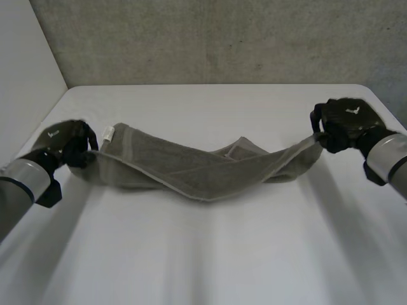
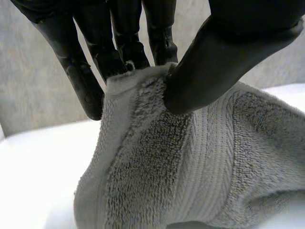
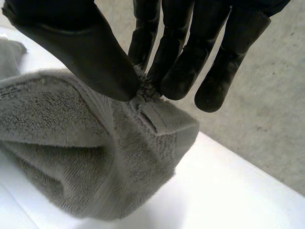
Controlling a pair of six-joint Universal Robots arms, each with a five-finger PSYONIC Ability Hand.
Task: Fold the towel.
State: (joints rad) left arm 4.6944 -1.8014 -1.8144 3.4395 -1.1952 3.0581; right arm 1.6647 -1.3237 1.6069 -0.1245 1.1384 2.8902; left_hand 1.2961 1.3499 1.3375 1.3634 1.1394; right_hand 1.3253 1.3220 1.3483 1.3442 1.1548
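A grey-green towel [image 1: 197, 168] hangs stretched between my two hands above the white table [image 1: 210, 254], sagging and bunched in the middle. My left hand [image 1: 67, 143] holds its left end, thumb and fingers pinching the towel's edge [image 2: 143, 81]. My right hand [image 1: 340, 124] holds the right end slightly higher. In the right wrist view its thumb and fingers pinch a corner of the towel [image 3: 147, 102]. A small white label [image 1: 108, 133] shows near the left end.
The white table runs back to a grey concrete wall [image 1: 222, 38], with a pale wall [image 1: 22, 70] at the left. Both grey arms come in from the front corners.
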